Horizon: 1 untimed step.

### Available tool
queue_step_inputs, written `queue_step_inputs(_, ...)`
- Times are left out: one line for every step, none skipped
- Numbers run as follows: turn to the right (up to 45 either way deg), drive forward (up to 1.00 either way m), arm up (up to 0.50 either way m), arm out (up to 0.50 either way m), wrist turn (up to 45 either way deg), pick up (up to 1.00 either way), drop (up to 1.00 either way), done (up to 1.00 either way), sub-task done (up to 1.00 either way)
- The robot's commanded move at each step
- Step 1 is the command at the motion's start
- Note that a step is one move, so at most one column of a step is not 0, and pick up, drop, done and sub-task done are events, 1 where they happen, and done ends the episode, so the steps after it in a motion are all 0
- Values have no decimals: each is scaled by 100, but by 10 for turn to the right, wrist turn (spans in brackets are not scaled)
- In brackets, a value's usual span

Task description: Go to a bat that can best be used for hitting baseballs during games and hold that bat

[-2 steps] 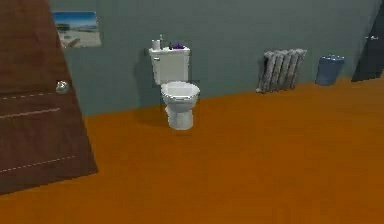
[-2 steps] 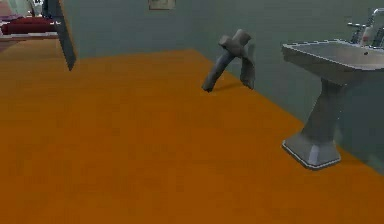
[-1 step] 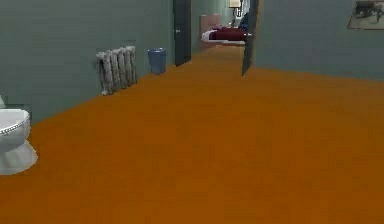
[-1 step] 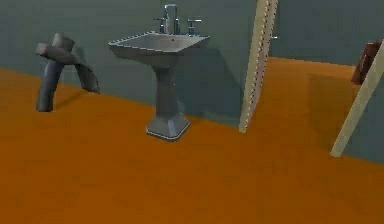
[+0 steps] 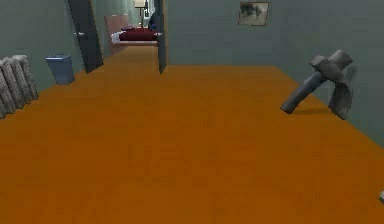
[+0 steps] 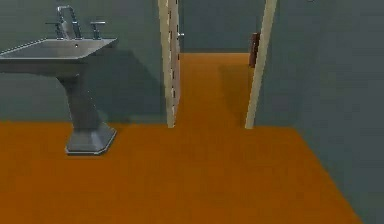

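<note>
While the robot faces across a bare orange floor [image 5: 180,150], the forward view has an open doorway at 12 o'clock, with a dark door leaf [image 5: 85,35] swung back at 11 and a low red bed-like shape [image 5: 137,36] in the room beyond. A small blue waste bin [image 5: 59,68] stands by the wall at 10 o'clock, with a grey ribbed radiator-like object [image 5: 15,85] at 9. At 3 o'clock a grey angular leaning object [image 5: 325,85] rests on the floor, and a small framed picture [image 5: 253,12] hangs on the wall at 1.

Next, the arm side view has a pale grey pedestal sink [image 6: 70,50] with taps at 10 o'clock and a second doorway in a pale wooden frame [image 6: 258,70] at 12, with more orange floor past it.

Where the bat lies cannot be told, nor how the fingers stand.

Judged risks: choosing the wrong doorway and wasting the search, clipping a door frame or the dark door leaf while driving through, brushing the grey angular object or the sink pedestal when turning, and mistaking the leaning grey shape for the bat.
</note>
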Motion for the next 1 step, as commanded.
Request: queue_step_inputs(0, 15, 0, 0, 0, 0, 0, 0, 0)
